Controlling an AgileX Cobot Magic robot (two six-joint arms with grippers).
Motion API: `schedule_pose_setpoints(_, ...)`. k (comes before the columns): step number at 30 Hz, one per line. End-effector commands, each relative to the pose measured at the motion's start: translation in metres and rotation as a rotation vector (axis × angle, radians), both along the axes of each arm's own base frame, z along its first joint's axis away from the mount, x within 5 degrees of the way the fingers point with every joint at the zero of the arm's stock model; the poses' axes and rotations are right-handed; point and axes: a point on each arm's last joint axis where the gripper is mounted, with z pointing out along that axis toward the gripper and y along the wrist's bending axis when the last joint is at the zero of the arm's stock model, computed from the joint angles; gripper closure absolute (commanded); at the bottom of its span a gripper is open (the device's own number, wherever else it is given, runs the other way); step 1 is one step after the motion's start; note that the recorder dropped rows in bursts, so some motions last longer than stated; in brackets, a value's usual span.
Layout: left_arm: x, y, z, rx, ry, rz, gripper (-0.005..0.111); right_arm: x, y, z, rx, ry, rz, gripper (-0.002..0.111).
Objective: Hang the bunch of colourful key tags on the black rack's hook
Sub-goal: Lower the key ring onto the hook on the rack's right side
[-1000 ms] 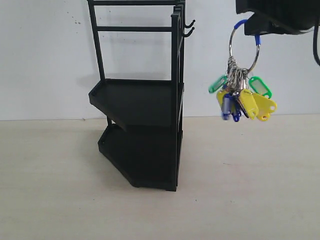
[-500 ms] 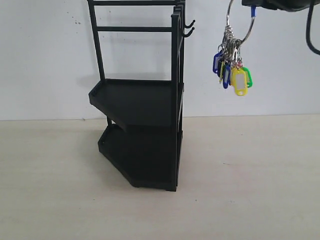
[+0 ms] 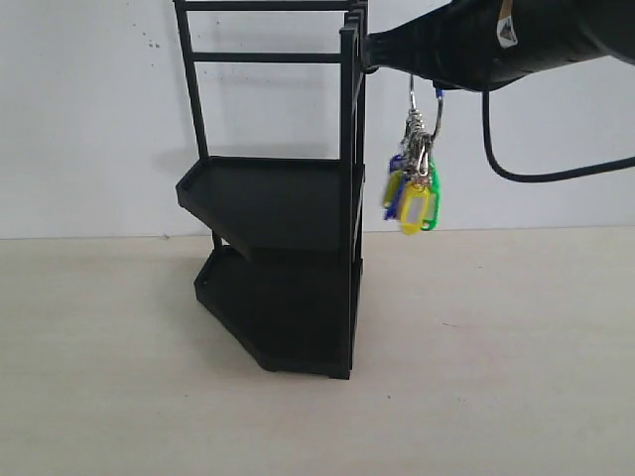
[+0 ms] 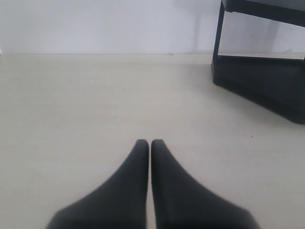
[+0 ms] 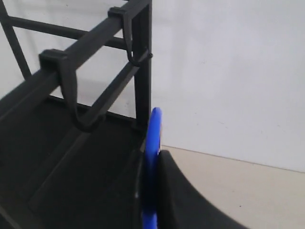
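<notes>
The black rack [image 3: 288, 258] stands on the table before a white wall. My right arm [image 3: 496, 40] reaches in at the top and its tip covers the rack's upper right corner, hiding both hooks in the exterior view. The colourful key tag bunch [image 3: 412, 193] hangs below it on its metal ring [image 3: 437, 104], just right of the rack's post. In the right wrist view my right gripper [image 5: 153, 155] is shut on the ring's blue sleeve [image 5: 155, 133]. The nearer hook [image 5: 85, 121] and the farther one [image 5: 137, 59] hang from the top rail, apart from the ring. My left gripper [image 4: 150, 142] is shut and empty.
The rack's lower tray [image 4: 267, 88] lies ahead of the left gripper, to one side. The white wall [image 3: 89, 119] stands close behind the rack. A black cable [image 3: 526, 174] loops under the right arm.
My right gripper has carried the key tag bunch leftward towards the rack's top corner. The arm now covers the hooks, and the tags hang closer to the post.
</notes>
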Motion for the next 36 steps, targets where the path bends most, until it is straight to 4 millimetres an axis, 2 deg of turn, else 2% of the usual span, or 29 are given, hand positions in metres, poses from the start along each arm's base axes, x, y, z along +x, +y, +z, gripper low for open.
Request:
schedule_pose_setpoints(1, 0.000, 0.000, 0.002, -0.017, -0.019, 0.003, 0.102, 0.000, 0.007, 0.011, -0.052, -0.097, 0.088, 0.108)
schedule_pose_setpoints(6, 0.000, 0.000, 0.002, -0.017, -0.019, 0.003, 0.102, 0.001, 0.011, 0.013, -0.048, -0.130, 0.130, 0.108)
schedule_pose_setpoints(23, 0.000, 0.000, 0.002, -0.017, -0.019, 0.003, 0.102, 0.019, 0.021, -0.015, -0.080, -0.070, 0.152, 0.108)
schedule_pose_setpoints(28, 0.000, 0.000, 0.002, -0.017, -0.019, 0.003, 0.102, 0.021, 0.023, -0.019, -0.043, -0.046, 0.146, 0.107)
schedule_pose_setpoints(31, 0.000, 0.000, 0.002, -0.017, -0.019, 0.003, 0.102, 0.021, 0.023, -0.019, -0.043, -0.046, 0.146, 0.097)
schedule_pose_setpoints(36, 0.000, 0.000, 0.002, -0.017, -0.019, 0.003, 0.102, 0.020, 0.022, -0.019, -0.039, -0.044, 0.143, 0.059)
